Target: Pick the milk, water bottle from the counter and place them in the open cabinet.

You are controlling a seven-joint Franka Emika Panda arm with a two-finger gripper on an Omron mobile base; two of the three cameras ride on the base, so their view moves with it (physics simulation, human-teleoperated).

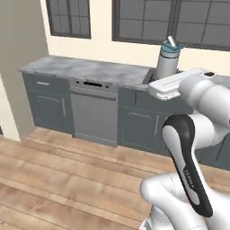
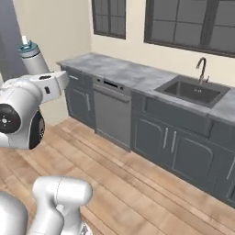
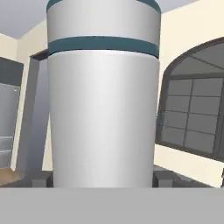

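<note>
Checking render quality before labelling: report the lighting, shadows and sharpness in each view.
Left base view: flat, even light, soft overall, no hard shadows under the water bottle above the tool. Right base view: the same diffuse light; the sink basin is shaded darker, and the windows show no glare. Hand view: the bottle sits close, with smooth vertical shading and slightly blurred edges.

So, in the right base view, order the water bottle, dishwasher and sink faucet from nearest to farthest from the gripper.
1. Water bottle: held upright in the gripper, upper left.
2. Dishwasher: under the worktop, centre.
3. Sink faucet: far right, behind the basin.
</note>
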